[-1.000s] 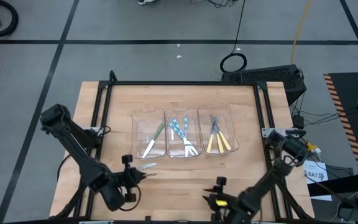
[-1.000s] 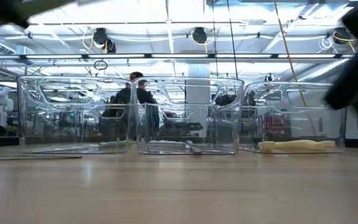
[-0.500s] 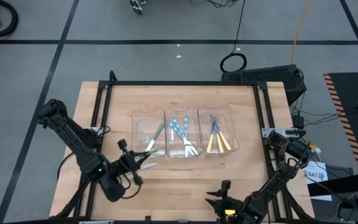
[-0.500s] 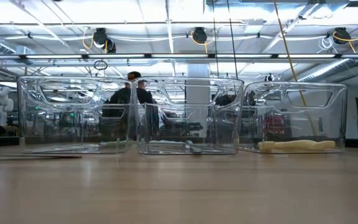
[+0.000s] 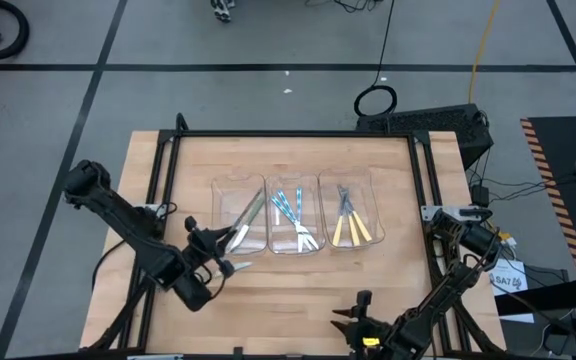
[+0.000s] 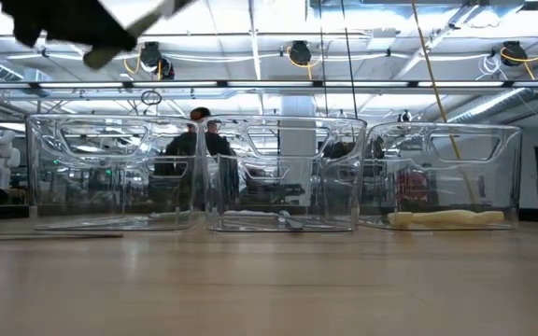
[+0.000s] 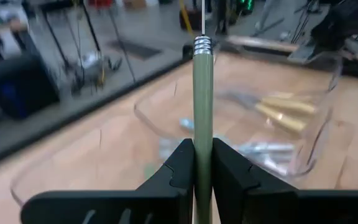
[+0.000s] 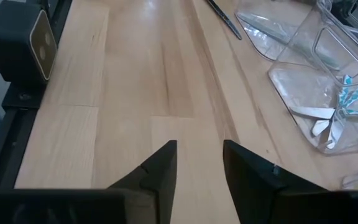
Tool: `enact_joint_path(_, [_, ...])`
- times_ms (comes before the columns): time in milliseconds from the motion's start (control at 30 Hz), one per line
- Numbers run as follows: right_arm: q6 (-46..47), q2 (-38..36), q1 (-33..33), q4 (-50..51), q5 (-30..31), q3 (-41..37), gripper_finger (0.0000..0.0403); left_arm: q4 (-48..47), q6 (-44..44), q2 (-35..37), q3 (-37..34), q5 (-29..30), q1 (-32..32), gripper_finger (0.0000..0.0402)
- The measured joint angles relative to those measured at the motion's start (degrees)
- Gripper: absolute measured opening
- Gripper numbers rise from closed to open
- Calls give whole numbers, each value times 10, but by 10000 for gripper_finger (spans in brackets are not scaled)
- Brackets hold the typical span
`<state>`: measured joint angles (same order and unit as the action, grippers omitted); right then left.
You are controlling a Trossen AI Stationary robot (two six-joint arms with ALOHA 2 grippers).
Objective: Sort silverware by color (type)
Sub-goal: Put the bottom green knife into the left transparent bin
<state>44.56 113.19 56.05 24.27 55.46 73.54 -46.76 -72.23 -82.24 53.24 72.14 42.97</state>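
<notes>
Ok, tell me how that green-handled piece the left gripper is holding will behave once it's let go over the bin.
The green-handled piece looks stiff: it stands straight out from the left gripper without sagging. Its handle seems round and smooth, so it may roll or slide a little on the clear bin floor. Being slim, it is probably light and should drop without shifting the bin.

One camera hangs high overhead, looking straight down on the whole wooden surface [image 5: 288, 290] and the grey floor around it. A second sits at surface height, facing level across the wood into the room, close to the three clear bins [image 6: 278, 173]. Each wrist camera looks forward past its own gripper, close over the wood. All four views share the bins.
</notes>
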Motion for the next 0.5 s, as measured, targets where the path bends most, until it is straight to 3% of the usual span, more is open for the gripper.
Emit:
enact_joint_path(200, [2,0,0,0,0,0,122,0,-87,0,-35,-84,-22,37])
enact_joint_path(500, [2,0,0,0,0,0,122,4,-131,0,-35,-193,-69,51])
